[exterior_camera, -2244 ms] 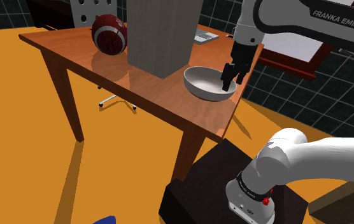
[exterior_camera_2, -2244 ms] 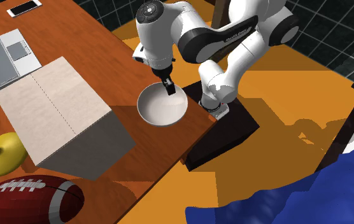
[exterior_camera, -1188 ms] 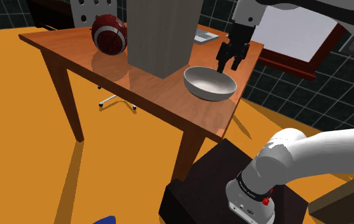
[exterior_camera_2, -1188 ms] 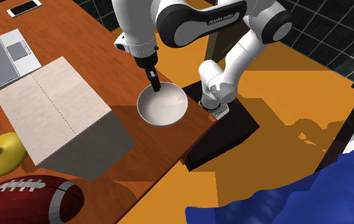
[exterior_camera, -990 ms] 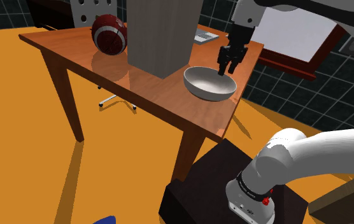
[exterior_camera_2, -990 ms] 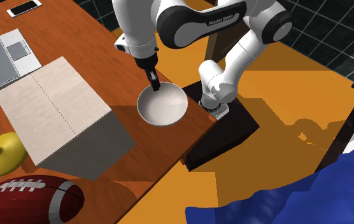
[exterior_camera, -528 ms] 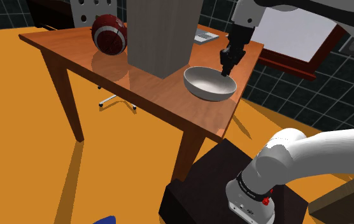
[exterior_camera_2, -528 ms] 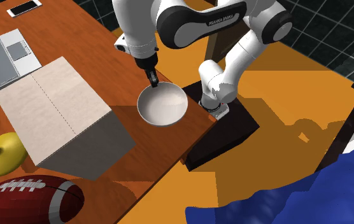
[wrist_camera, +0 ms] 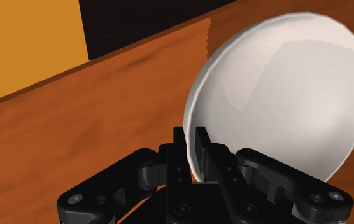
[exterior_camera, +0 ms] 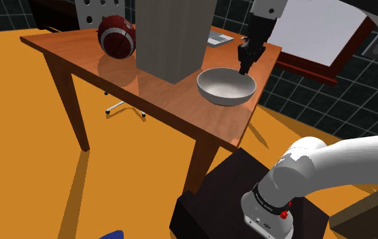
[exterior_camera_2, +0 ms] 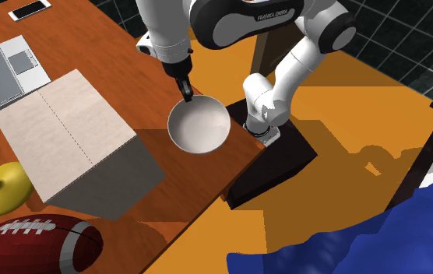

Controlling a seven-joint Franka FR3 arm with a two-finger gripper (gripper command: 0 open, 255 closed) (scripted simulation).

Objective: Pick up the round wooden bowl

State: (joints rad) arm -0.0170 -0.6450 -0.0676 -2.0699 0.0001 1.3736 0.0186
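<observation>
The round bowl (exterior_camera: 225, 87) is drawn pale grey-white and sits near the wooden table's (exterior_camera: 79, 49) corner closest to the stand. My black gripper (exterior_camera: 243, 68) comes down from above and is shut on the bowl's far rim. In the second exterior view the gripper (exterior_camera_2: 187, 95) pinches the rim of the bowl (exterior_camera_2: 199, 126), which looks raised slightly off the tabletop. In the wrist view both fingers (wrist_camera: 181, 143) clasp the thin rim, one inside and one outside, and the bowl (wrist_camera: 284, 89) tilts away from the gripper (wrist_camera: 191, 137).
A tall grey box (exterior_camera: 173, 34) stands close beside the bowl, with a football (exterior_camera: 117, 35) behind it. A yellow object (exterior_camera_2: 1, 189), a flat grey device (exterior_camera_2: 8, 74) and a phone (exterior_camera_2: 29, 9) lie further along the table. The table edge (exterior_camera_2: 242, 152) runs just beside the bowl.
The gripper went from inside the bowl to its far rim, came down and shut on it. The bowl has since risen slightly and shifted with the gripper.
</observation>
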